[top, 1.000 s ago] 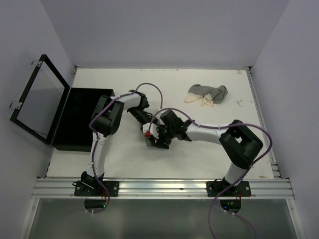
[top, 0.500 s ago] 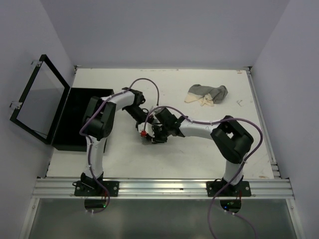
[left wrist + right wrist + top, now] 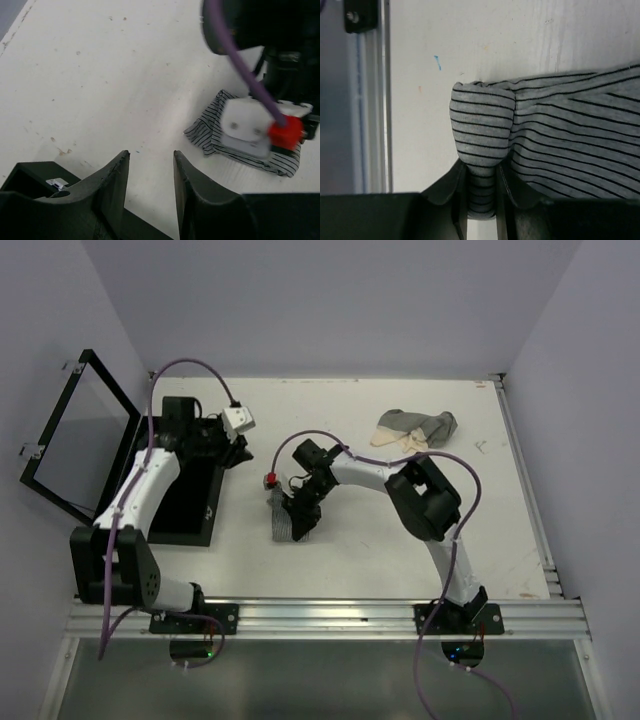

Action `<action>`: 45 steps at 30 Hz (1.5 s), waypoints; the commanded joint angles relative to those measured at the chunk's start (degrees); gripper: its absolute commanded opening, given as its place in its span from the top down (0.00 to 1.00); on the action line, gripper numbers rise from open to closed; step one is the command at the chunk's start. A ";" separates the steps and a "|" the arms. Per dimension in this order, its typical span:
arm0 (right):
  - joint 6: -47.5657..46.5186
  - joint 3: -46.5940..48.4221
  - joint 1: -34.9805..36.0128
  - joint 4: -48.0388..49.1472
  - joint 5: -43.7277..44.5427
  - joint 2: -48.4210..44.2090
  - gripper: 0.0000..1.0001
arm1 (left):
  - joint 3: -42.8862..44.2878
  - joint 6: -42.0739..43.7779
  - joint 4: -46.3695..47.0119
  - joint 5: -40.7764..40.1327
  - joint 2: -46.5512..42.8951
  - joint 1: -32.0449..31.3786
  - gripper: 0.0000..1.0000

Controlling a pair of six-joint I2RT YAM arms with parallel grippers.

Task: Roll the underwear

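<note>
My right gripper (image 3: 480, 199) is clenched on the striped underwear (image 3: 560, 125). In the right wrist view a narrow fold of the grey, black-lined cloth is pinched between my two fingers (image 3: 457, 192) at the bottom centre of the frame; a rounded, bulging edge of the cloth sits just above the pinch; the rest of the garment spreads to the right across the middle of the frame, lying on the white table (image 3: 470, 40); a metal rail (image 3: 370, 100) runs down the left side of that frame. In the top view this garment lies a little left of centre, with my right gripper down on its upper right part, so only its lower left part shows.

My left gripper (image 3: 150, 182) is released; its jaws stand apart with only bare table showing between them, and nothing is held. In the top view it sits in the upper left part of the frame, by the right-hand edge of the black box (image 3: 170, 490), apart from the striped garment; the box's lid (image 3: 75, 445) stands open at the far left. In the left wrist view the striped garment lies at the right of the frame, partly covered by the white and red block (image 3: 245, 130) on my right wrist; a corner of the box shows at the lower left.

A pile of underwear (image 3: 415, 428), grey and cream, lies on the table right of centre in the upper part of the top view, well apart from both grippers.
</note>
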 commanded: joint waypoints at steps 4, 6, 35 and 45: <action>5.54 8.74 -3.59 -15.19 -11.30 15.44 1.00 | -18.40 13.26 2.61 -5.01 -13.31 -5.03 0.55; 7.29 10.16 -4.82 -15.81 -13.67 18.77 1.00 | -24.26 14.86 1.99 -8.17 -16.82 -8.20 0.55; 10.47 17.81 -8.16 -21.79 -15.96 27.76 0.87 | -37.84 9.86 18.26 -33.24 -7.00 -41.61 0.80; 11.26 25.17 -16.23 -25.21 -11.76 18.27 0.43 | -34.16 5.29 4.73 -27.00 0.20 -41.79 1.00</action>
